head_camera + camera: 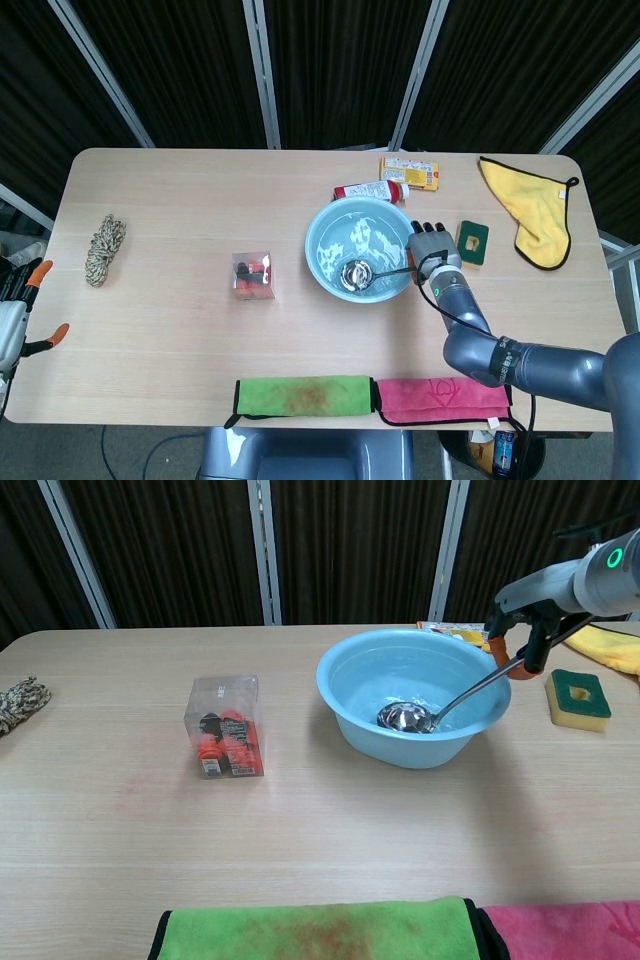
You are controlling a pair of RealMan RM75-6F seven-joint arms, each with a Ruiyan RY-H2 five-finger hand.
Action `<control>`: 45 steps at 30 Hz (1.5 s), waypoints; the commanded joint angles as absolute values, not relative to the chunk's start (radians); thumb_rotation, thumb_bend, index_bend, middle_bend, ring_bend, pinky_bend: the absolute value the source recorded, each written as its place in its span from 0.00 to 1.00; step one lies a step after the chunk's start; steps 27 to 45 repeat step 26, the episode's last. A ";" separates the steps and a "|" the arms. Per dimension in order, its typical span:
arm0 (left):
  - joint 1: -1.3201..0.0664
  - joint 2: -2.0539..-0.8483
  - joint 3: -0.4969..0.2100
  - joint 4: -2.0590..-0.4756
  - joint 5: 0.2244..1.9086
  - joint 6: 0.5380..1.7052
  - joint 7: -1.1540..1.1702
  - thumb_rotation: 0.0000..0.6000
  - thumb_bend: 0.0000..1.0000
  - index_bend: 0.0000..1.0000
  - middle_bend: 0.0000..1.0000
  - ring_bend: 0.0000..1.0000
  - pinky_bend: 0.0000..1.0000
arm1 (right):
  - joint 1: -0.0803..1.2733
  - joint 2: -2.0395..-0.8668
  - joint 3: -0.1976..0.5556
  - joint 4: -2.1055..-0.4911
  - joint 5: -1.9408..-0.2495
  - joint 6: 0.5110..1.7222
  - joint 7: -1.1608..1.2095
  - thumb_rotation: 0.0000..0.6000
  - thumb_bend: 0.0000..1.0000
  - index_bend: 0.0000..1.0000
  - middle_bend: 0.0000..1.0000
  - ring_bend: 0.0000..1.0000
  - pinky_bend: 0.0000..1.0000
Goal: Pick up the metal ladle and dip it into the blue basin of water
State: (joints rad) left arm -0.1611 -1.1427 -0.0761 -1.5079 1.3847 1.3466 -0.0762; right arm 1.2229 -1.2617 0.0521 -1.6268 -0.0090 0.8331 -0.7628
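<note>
The blue basin of water stands right of the table's middle. The metal ladle's bowl lies inside it at the water, and its handle slants up over the basin's right rim. My right hand grips the upper end of the handle just outside that rim, raised above the table. My left hand shows at the far left edge of the head view.
A clear box of small parts sits left of the basin. A green-and-yellow sponge, a red tube, a yellow packet and a yellow cloth lie around the right hand. Green and pink cloths line the front edge; a rope bundle lies far left.
</note>
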 commanded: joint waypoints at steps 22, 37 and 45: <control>-0.173 -1.166 -0.067 -1.502 1.398 1.337 -0.034 1.00 0.25 0.00 0.00 0.00 0.00 | 1.202 -1.078 0.067 -1.737 -0.041 0.779 -0.661 1.00 0.57 0.66 0.00 0.00 0.00; -0.174 -1.168 -0.065 -1.503 1.403 1.339 -0.032 1.00 0.25 0.00 0.00 0.00 0.00 | 1.199 -1.067 0.059 -1.741 -0.049 0.779 -0.652 1.00 0.57 0.66 0.00 0.00 0.00; -0.174 -1.168 -0.065 -1.503 1.403 1.339 -0.032 1.00 0.25 0.00 0.00 0.00 0.00 | 1.199 -1.067 0.059 -1.741 -0.049 0.779 -0.652 1.00 0.57 0.66 0.00 0.00 0.00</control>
